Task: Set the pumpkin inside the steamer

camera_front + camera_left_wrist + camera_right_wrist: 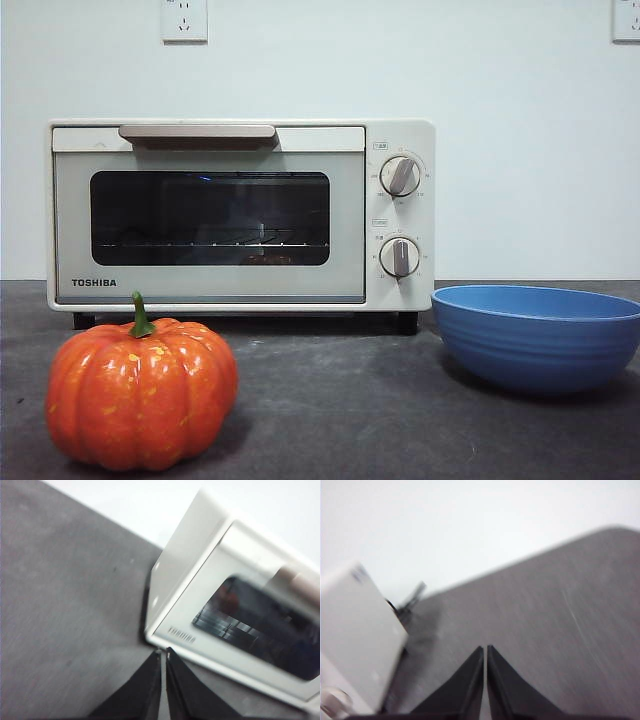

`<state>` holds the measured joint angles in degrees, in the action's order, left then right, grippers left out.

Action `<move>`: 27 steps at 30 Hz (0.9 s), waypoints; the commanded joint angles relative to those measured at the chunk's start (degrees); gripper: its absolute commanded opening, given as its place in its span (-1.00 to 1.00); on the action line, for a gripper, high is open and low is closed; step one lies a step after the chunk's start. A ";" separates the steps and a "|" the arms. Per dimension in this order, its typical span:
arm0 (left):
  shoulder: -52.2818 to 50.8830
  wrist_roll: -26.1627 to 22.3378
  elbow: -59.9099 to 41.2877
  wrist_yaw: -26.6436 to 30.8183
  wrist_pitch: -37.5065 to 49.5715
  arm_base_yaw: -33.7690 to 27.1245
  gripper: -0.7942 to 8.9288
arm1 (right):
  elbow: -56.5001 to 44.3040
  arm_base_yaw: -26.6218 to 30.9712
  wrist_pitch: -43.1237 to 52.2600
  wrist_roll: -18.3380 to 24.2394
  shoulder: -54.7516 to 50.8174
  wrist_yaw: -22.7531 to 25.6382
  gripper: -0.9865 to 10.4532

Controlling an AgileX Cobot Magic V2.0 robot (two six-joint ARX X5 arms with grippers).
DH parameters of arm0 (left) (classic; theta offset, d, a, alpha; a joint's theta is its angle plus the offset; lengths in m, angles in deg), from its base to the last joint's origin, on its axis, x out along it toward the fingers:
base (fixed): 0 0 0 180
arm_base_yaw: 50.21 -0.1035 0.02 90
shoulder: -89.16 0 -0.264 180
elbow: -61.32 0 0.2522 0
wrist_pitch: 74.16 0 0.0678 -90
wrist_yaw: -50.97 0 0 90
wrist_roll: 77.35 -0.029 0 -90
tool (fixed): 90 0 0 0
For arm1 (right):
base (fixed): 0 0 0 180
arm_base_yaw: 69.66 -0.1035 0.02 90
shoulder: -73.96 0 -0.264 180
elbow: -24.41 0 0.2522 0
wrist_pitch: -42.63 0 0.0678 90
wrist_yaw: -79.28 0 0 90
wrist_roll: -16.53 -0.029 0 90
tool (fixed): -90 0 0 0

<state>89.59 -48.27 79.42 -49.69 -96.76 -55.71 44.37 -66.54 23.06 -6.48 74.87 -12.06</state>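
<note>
The orange ribbed pumpkin (140,393) with a green stem stands on the dark table at the front left. Behind it stands the cream-white TOSHIBA steamer (240,215), its dark glass door closed and its beige handle on top. The steamer also shows in the left wrist view (235,605) and its side in the right wrist view (355,630). My left gripper (163,652) is shut and empty above the table near the steamer's front corner. My right gripper (485,650) is shut and empty above bare table beside the steamer. Neither arm shows in the front view.
A ribbed blue bowl (540,335) sits on the table at the right, in front of the steamer's knob side. Two round knobs (400,176) are on the steamer's right panel. A white wall with sockets (184,20) stands behind.
</note>
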 commanded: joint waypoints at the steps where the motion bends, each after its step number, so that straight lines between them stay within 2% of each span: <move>1: 0.83 1.70 4.24 -0.07 1.03 -0.17 -0.80 | 3.37 0.09 0.57 -1.03 1.92 -1.31 -0.82; 7: 6.49 1.51 13.16 -0.07 -0.74 -0.17 -0.80 | 12.33 0.09 -1.31 -0.31 8.94 -5.44 -0.82; 10: 10.95 -0.92 18.40 -1.14 -2.82 -0.15 -0.80 | 17.90 0.09 -3.93 1.88 13.79 -8.37 -0.82; 16: 21.75 -8.87 29.83 -9.11 -9.92 -0.11 -0.80 | 29.51 0.09 -12.17 8.79 23.96 -14.62 -0.82; 23: 34.60 -16.81 43.19 -21.92 -20.96 1.29 -0.80 | 42.45 -0.11 -26.47 17.88 35.34 -23.74 -0.82; 27: 40.57 -22.64 50.49 -25.49 -30.25 3.54 -0.80 | 48.37 -2.08 -34.88 22.16 40.11 -27.12 -0.82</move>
<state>129.19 -66.32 127.88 -74.43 -125.46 -52.45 90.97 -68.01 -10.44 11.88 114.26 -38.38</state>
